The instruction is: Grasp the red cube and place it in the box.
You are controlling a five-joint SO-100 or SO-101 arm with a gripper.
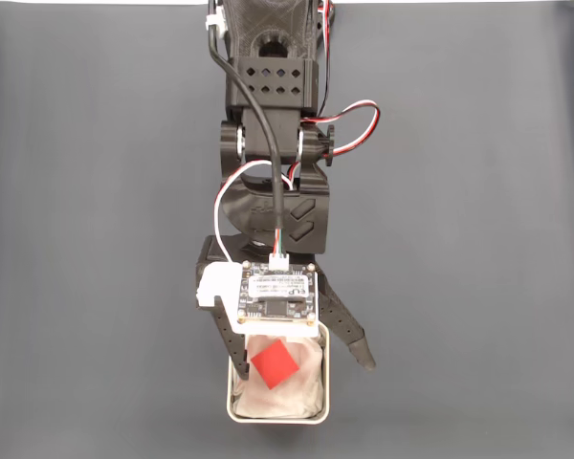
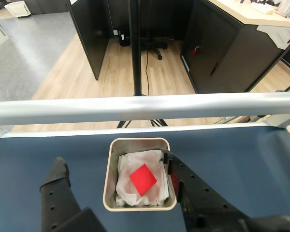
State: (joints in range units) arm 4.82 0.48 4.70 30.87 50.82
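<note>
Right up against the wrist camera, the gripper (image 2: 115, 166) is spread wide open and holding nothing. One finger sits out on the dark mat to the left of the box (image 2: 109, 166) in that view, and the other has its tip at the box's right rim, looks like just over or inside the edge.

Between them, the red cube (image 2: 143, 179) is lying loose on the white lining (image 2: 128, 186) inside the tin, turned diamond-wise and maybe a bit tilted on the crumpled cloth. So I'd call the placing basically done.

What could still go wrong, as far as I can judge: that right-hand finger is so close to the wall that pulling back at an angle could hook the rim and drag or tip the tin. It looks light and sits near the mat's edge by the metal rail (image 2: 145, 107). The finger could also snag the cloth and flick the cube out. A straight lift first seems like the safe bet.

From the fixed view the arm (image 1: 273, 143) reaches straight down the picture, stretched out and low, with the wrist camera board (image 1: 279, 292) hanging right over the box's near edge (image 1: 320, 330) and the cube (image 1: 274, 364) just past it. One finger (image 1: 349, 330) splays well off to the right there.

Further out past the rail it's just office floor and desks.
</note>
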